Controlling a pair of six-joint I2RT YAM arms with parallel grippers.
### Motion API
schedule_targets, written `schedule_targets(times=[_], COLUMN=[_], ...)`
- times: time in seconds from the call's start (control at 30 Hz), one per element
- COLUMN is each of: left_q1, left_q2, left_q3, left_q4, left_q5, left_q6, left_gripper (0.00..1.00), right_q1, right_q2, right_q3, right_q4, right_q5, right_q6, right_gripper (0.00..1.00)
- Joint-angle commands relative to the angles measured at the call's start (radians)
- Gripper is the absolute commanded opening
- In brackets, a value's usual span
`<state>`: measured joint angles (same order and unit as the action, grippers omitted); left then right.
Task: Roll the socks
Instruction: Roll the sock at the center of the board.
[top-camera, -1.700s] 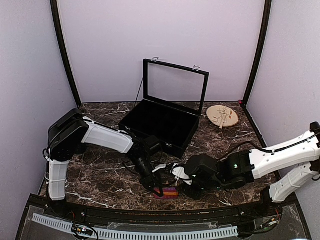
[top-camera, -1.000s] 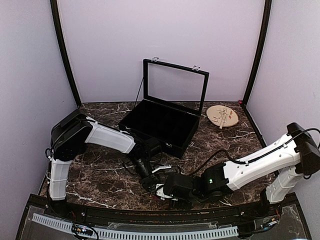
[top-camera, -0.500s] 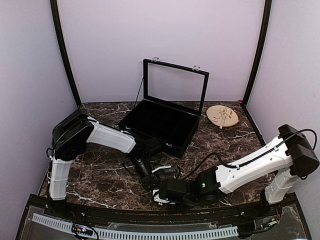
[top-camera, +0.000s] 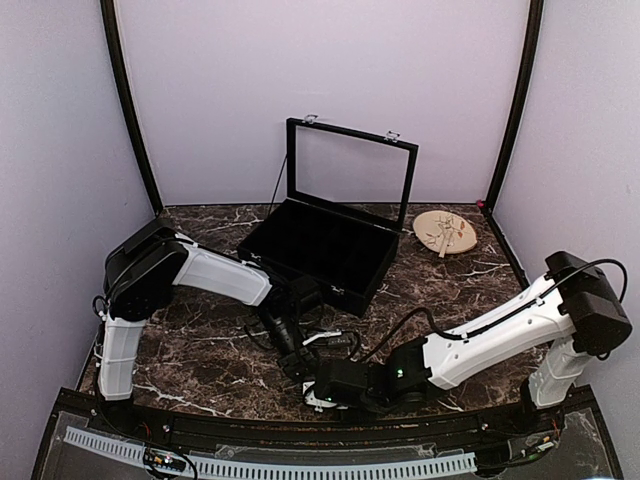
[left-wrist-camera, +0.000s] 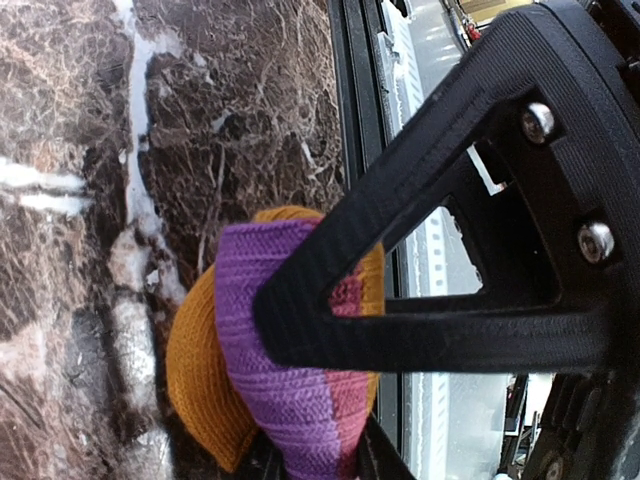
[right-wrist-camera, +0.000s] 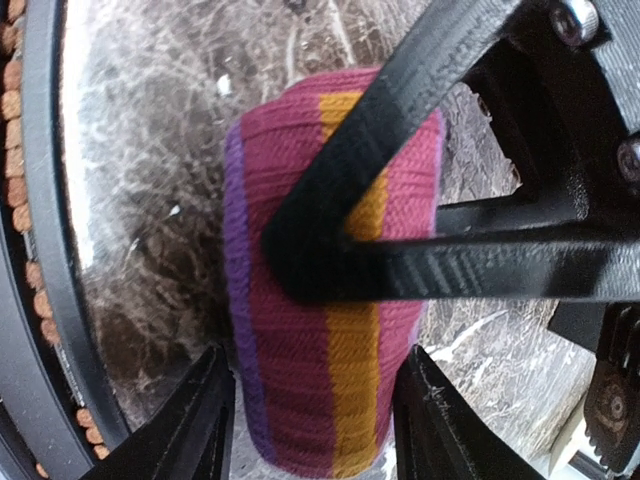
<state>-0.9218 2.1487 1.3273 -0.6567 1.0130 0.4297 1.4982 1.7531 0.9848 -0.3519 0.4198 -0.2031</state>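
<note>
Now: striped sock lies rolled at the table's near edge, a gripper on each side

Leftmost, the left arm (top-camera: 215, 275) slants down across the marble table (top-camera: 190, 350) towards the middle of its near edge. The left gripper (top-camera: 298, 362) is clamped on the striped sock (left-wrist-camera: 285, 400). The sock is a plump roll of purple, orange and red bands lying on the marble close by the black rail (left-wrist-camera: 352, 100) along the table's front. The right gripper (top-camera: 318, 392) is at the same roll. In its wrist view one black finger (right-wrist-camera: 450, 270) lies across the bundle, but whether the jaws are parted or pressing cannot be told. Behind them stands an open black case (top-camera: 330, 250), its lid upright. Further right, at the back, is a round wooden plate (top-camera: 445, 232). The right arm (top-camera: 500, 335) stretches in low from the far right.
</note>
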Motion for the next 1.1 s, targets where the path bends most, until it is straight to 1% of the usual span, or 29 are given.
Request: schedule_targets(times=[0.0,0.27,0.4,0.7,0.8,0.87,1.07], left_q1=[-0.005,-0.005,-0.005,0.004,0.008,0.013,0.053], left_q2=[0.029,0.031,0.033,0.034,0.031,0.028,-0.010], left_q3=[-0.004,-0.002,-0.001,0.005,0.008,0.008,-0.013], left_q4=[-0.049,-0.054,-0.056,-0.047,-0.040,-0.036,-0.011], left_q5=[-0.045,-0.040,-0.039,-0.070,-0.088,-0.099,-0.152], left_q6=[0.024,0.027,0.031,-0.011,-0.030,-0.039,-0.057], left_gripper=[0.22,0.22,0.25,0.39,0.47,0.51,0.56], right_q1=[-0.025,-0.058,-0.072,-0.093,-0.097,-0.100,-0.103], right_q2=[0.026,0.050,0.055,0.099,0.094,0.085,0.065], right_q3=[0.006,0.011,0.018,0.053,0.054,0.051,0.041], right_q4=[0.055,0.045,0.027,-0.027,-0.038,-0.040,-0.047], right_q5=[0.007,-0.035,-0.068,-0.129,-0.140,-0.148,-0.169], right_q6=[-0.025,-0.047,-0.038,-0.013,0.001,0.011,0.037], right_gripper=[0.51,0.49,0.40,0.16,0.09,0.07,0.05])
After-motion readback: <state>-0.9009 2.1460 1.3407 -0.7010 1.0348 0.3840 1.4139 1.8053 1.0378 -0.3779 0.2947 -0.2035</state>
